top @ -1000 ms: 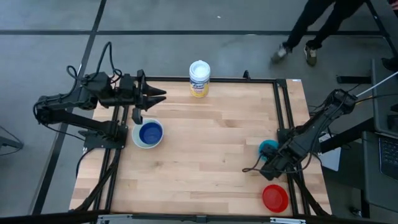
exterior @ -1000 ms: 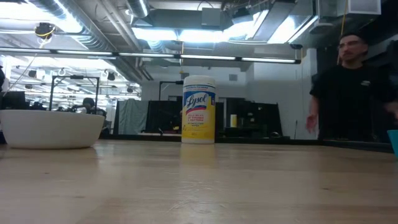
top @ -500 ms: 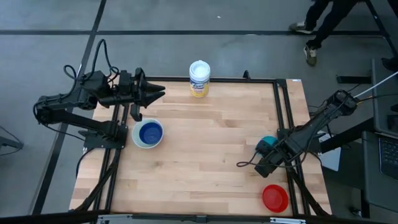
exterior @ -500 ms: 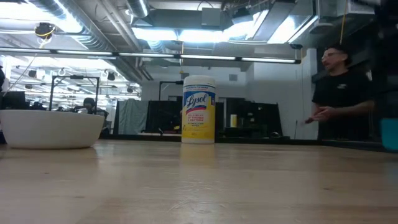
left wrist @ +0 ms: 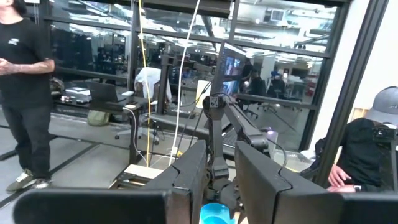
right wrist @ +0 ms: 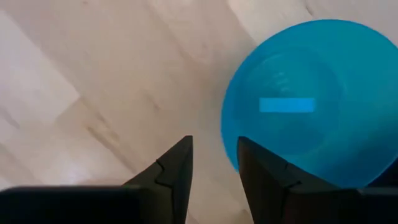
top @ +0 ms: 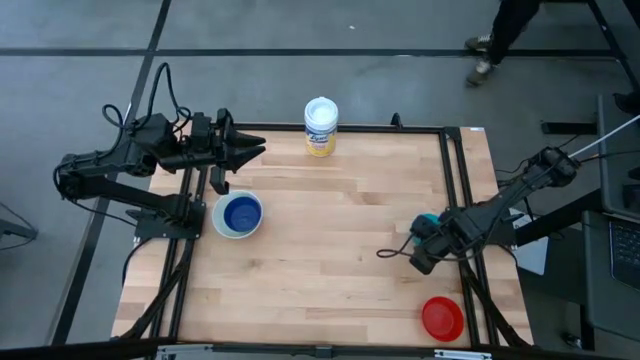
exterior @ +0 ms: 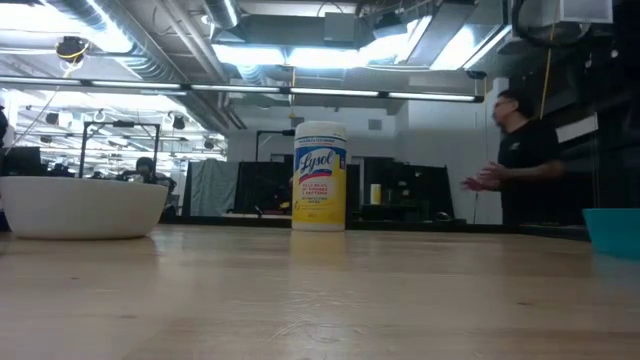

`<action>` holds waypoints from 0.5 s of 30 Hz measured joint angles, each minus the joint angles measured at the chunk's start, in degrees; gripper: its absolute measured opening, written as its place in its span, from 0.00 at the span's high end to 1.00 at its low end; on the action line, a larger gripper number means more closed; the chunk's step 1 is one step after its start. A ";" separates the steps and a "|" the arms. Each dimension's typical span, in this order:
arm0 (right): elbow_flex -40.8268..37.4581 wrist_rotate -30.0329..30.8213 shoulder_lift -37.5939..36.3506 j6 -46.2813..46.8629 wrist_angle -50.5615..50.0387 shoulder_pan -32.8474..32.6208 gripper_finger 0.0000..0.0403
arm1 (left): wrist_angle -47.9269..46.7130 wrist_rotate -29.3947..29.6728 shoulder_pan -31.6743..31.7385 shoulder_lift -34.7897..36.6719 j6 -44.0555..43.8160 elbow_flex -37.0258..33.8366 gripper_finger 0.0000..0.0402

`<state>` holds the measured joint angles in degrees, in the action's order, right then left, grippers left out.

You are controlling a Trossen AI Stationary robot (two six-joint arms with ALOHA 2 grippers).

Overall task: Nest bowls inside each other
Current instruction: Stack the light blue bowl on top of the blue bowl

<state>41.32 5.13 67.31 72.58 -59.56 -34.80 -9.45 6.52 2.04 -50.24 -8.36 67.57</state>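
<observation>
A teal bowl (top: 429, 221) (right wrist: 305, 106) stands upright at the table's right side and shows at the right edge of the low view (exterior: 612, 230). My right gripper (right wrist: 214, 162) (top: 420, 252) points down at its rim, open, one finger on each side of the wall. A blue bowl (top: 241, 213) sits nested inside a white bowl (top: 218, 222) (exterior: 80, 205) at the left. A red bowl (top: 442, 318) rests near the front right corner. My left gripper (top: 262, 150) (left wrist: 221, 180) hangs open and empty above the far left corner. My right gripper comes from above, pointing down. One finger (right wrist: 261, 171) reaches inside the teal bowl at its rim (right wrist: 229, 146); the other stands outside, with bare wood showing between it and the wall. The bowl stays upright, low at the table top.
A yellow canister with a white lid (top: 320, 126) (exterior: 320, 175) stands at the middle of the far edge. Bare wood lies between the two bowl groups. A person (exterior: 520, 160) walks behind the table's far right; another (left wrist: 373, 149) sits beyond the right arm.
My right gripper has moved toward the table's far edge and rolled a little. The teal bowl has gone along with it, still upright, coming farther into the low view from the right. The person behind the table has walked on.
</observation>
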 joint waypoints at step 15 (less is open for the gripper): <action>-10.49 -4.13 0.00 -2.08 12.74 6.88 0.61 | 0.05 1.33 0.00 1.09 -0.13 0.00 0.79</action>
<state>30.83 0.99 67.31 70.51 -46.82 -27.92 -9.41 7.85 2.04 -49.15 -8.49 67.57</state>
